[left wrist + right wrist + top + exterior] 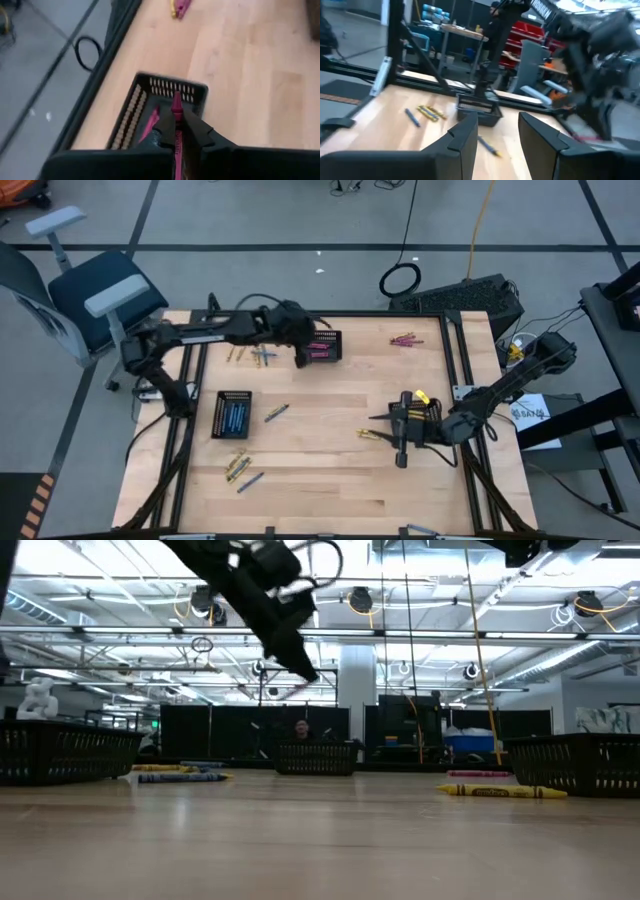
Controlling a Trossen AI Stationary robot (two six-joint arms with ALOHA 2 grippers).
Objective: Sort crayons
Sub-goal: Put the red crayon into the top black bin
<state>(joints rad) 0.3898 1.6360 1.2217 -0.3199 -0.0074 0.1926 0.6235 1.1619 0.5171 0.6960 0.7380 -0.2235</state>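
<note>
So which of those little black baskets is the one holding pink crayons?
The basket at the table's far edge, under the left tool, which is shut on a pink crayon. The basket nearer the left side holds blue ones.

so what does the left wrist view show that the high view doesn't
Only the left wrist view: the left gripper shut on a pink crayon, poised over the black mesh basket that already holds pink crayons. Only the high view: the right gripper open over the wooden table, and a second black mesh basket of blue crayons. Both show the pink-filled basket and loose pink crayons near the table's far edge.
</note>
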